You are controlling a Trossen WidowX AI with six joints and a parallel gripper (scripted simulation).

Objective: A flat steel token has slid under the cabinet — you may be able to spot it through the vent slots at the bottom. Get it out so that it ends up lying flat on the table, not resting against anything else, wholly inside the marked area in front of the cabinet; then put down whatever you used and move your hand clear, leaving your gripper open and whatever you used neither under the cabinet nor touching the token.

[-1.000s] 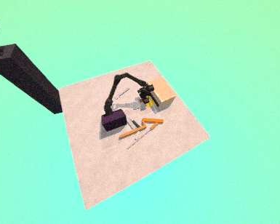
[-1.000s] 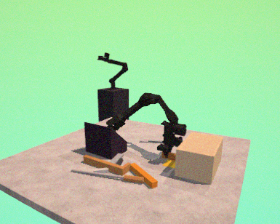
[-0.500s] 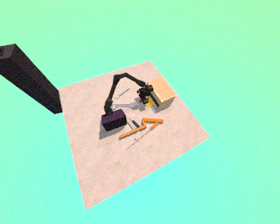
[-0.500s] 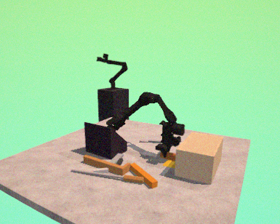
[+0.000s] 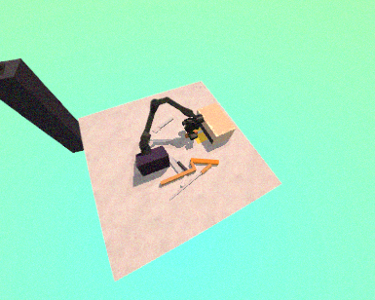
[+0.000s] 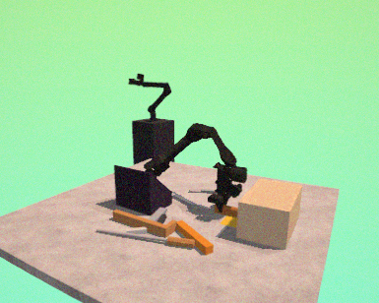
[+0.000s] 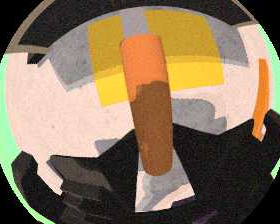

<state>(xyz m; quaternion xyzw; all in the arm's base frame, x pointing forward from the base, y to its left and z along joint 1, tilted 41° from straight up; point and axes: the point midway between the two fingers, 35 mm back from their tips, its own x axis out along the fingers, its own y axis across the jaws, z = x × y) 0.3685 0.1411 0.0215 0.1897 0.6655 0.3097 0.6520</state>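
My gripper (image 5: 192, 136) (image 6: 220, 207) (image 7: 152, 129) is shut on the orange handle of a tool, low in front of the cabinet. The handle (image 7: 148, 65) points at the cabinet over the marked area, and a grey strip (image 7: 134, 21) continues beyond it; I cannot tell how far this reaches. The tan cabinet (image 5: 217, 118) (image 6: 270, 197) stands on the table, with its front facing the arm. The yellow marked area (image 5: 200, 138) (image 6: 228, 221) (image 7: 196, 75) lies before it, partly in shadow. I cannot make out the steel token in any view.
An angled orange bar (image 5: 178, 176) (image 6: 135, 219) lies beside the robot's dark base block (image 5: 153, 162) (image 6: 135, 189). Next to it lies a thin rod with an orange handle (image 5: 206, 168) (image 6: 180, 242). Another thin grey piece (image 5: 164, 125) (image 6: 200, 191) lies on the arm's other side.
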